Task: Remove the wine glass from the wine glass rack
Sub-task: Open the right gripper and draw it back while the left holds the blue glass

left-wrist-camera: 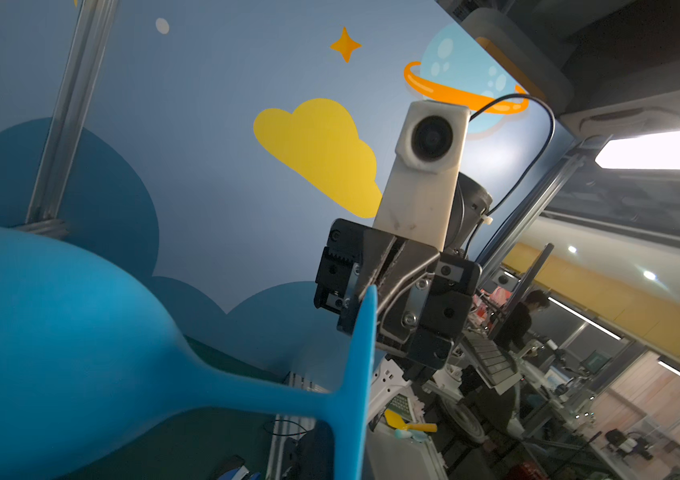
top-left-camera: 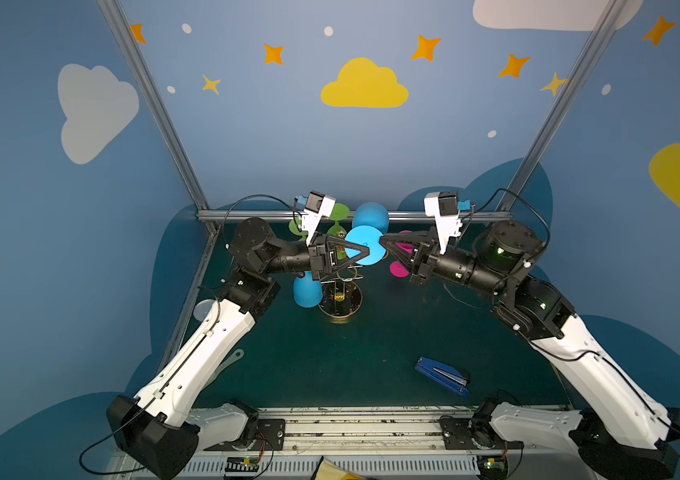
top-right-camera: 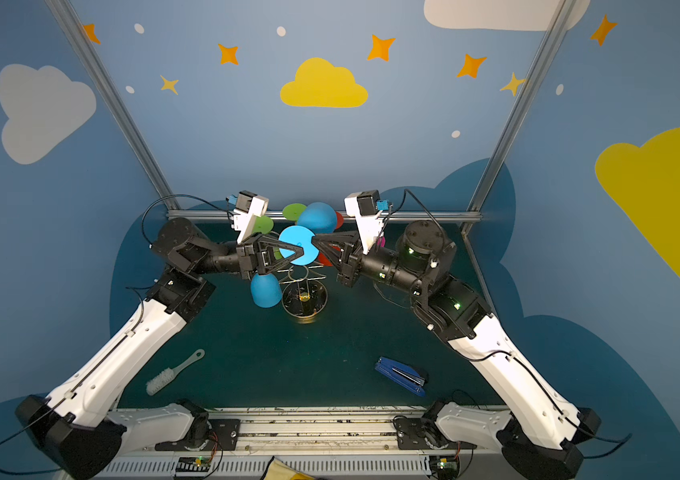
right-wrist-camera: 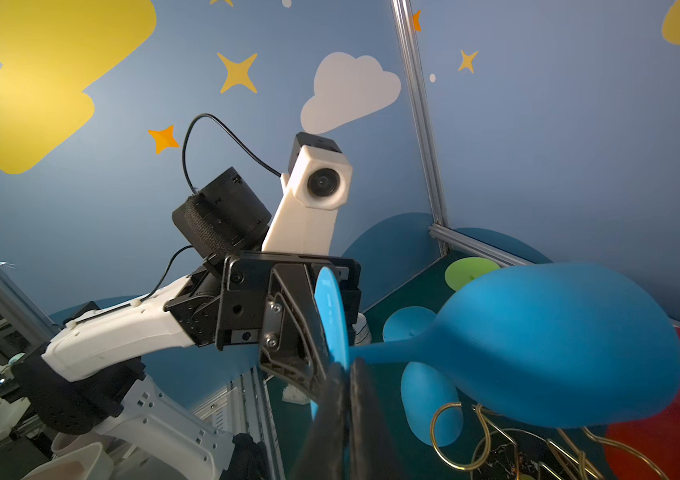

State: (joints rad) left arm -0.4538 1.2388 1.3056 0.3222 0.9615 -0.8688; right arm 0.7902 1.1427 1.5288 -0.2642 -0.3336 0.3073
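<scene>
- Brush lies on the green mat, well left of the wine glass rack and nearer the camera.
- Left gripper reaches in over the rack from the left. Its jaws are closed onto the round foot of the wine glass.
- Second blue glass hangs bowl-down at the rack's left side, just beside its dark round base.
- Green glass shows behind the rack, to the left of its top.
- Wine glass lies on its side above the rack's gold loops, foot toward the camera and bowl toward the back wall. Whether the bowl touches the wire cannot be told.
- Right gripper comes in from the rack's right, its fingertips at the rim of the foot with a thin gap between them. Whether they pinch the foot cannot be told.
- Pink glass sits at the rack's right side, lower than the held foot.
- Blue stapler lies on the mat, right of the rack and nearer the camera.
</scene>
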